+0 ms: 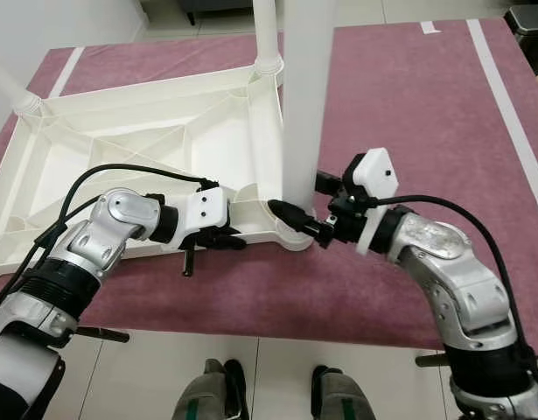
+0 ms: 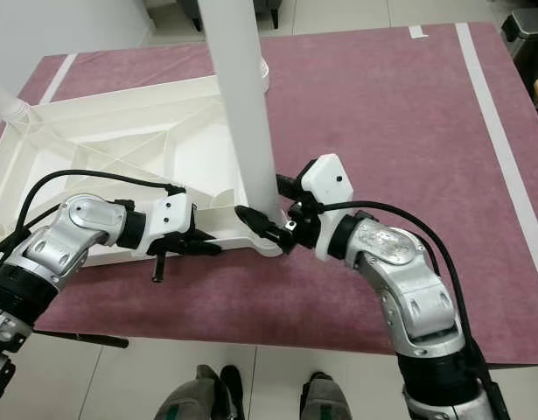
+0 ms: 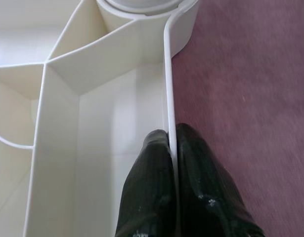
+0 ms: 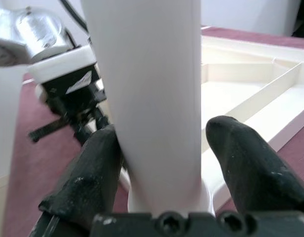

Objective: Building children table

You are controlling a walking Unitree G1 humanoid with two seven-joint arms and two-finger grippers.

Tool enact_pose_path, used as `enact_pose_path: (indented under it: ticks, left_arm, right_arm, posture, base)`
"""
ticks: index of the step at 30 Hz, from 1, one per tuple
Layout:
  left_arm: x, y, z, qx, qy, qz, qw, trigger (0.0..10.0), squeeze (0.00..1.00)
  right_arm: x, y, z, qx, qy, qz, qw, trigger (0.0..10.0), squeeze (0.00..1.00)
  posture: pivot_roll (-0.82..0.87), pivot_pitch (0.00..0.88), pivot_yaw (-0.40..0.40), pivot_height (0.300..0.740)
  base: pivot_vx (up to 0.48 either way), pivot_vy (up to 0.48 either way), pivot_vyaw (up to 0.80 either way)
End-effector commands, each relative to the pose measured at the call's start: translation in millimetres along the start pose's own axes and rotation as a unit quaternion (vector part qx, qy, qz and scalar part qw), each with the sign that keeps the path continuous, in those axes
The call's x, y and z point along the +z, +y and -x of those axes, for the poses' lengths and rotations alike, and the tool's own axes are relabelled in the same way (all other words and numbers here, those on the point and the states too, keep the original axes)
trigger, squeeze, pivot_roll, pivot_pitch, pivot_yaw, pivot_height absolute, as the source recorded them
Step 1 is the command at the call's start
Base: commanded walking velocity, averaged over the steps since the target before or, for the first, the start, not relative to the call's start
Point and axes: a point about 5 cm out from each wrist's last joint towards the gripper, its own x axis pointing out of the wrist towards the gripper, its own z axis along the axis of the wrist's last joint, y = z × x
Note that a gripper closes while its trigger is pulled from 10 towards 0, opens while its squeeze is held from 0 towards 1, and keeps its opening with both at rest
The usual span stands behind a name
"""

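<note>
While the upturned white plastic tabletop's rim is pinched by the left gripper, the white tubular leg, loosely straddled by the right gripper's parted fingers, should be kept vertical.

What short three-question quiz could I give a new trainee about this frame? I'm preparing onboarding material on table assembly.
1. True or false: the left gripper pinches the thin side rim of the upside-down white plastic tabletop.
2. Multiple choice: the upright white plastic table leg at the near corner stands between the fingers of which gripper? A) left B) right C) neither
3. Fill in: the tabletop lies on a ___-coloured tablecloth.

Key
1. True: one black finger sits on each side of the rim.
2. B: the right gripper straddles the leg near its base; one finger touches it and the other stands off.
3. Maroon.
</note>
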Motion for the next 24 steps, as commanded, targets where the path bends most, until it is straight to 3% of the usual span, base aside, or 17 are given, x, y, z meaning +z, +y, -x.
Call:
enact_pose_path:
  ticks: [1,7,11,20,21,24]
  left_arm:
    - [-7.3,-15.1,17.1,-0.155,0.047,-0.032,0.986,0.0,0.00]
    - [-10.0,-17.1,21.7,-0.162,0.059,-0.039,0.984,0.0,0.00]
    - [-10.2,-23.6,19.7,-0.169,0.051,-0.037,0.984,0.0,0.00]
    - [-12.7,-28.3,16.3,-0.167,0.042,-0.031,0.985,0.0,0.00]
    - [-13.1,-28.2,15.8,-0.164,0.039,-0.030,0.985,0.0,0.00]
    - [-13.1,-27.7,15.0,-0.160,0.035,-0.028,0.986,0.0,0.00]
  right_arm:
    - [-3.5,11.0,-2.5,0.052,0.003,-0.007,0.999,10.0,0.00]
    - [-6.5,15.9,-8.6,0.078,0.002,-0.018,0.997,10.0,0.00]
    - [-10.6,23.9,-22.4,0.086,-0.010,-0.036,0.996,10.0,0.00]
    - [-11.6,29.7,-26.2,0.101,-0.021,-0.050,0.993,10.0,0.00]
    - [-13.6,30.0,-25.3,0.098,-0.021,-0.055,0.993,0.0,0.00]
    - [-16.9,29.6,-23.8,0.091,-0.015,-0.058,0.994,0.0,0.00]
  posture:
    - [-0.07,0.187,0.177,0.740]
    - [-0.07,0.185,0.176,0.740]
    - [-0.07,0.182,0.174,0.740]
    - [-0.06,0.182,0.169,0.740]
    - [-0.07,0.182,0.166,0.740]
    - [-0.07,0.181,0.165,0.740]
  base:
    - [0.000,0.000,0.00]
    - [0.000,0.000,0.00]
    - [0.000,0.000,0.00]
    - [0.000,0.000,0.00]
    - [0.000,0.000,0.00]
    - [0.000,0.000,0.00]
